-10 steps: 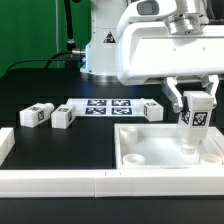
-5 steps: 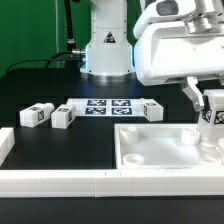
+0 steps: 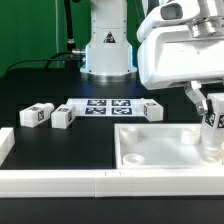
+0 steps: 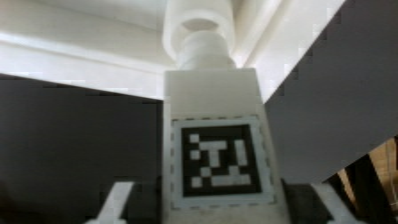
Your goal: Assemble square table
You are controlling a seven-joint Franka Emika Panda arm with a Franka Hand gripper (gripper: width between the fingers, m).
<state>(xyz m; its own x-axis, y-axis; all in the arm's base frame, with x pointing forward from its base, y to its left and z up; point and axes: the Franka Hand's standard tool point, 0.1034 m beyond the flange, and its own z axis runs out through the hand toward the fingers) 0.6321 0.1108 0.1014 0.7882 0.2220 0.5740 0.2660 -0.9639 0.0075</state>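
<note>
Black tabletop (image 3: 35,88); white rimmed square panel (image 3: 160,156); claw (image 3: 211,118) clamps blocky tag-marked leg post (image 4: 214,130).

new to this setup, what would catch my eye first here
A leg held upright in the fingers over the panel at the exterior view's right; its tag fills the wrist view. Then three loose legs lying on the black table, two on one side of the marker board and one on the other.
</note>
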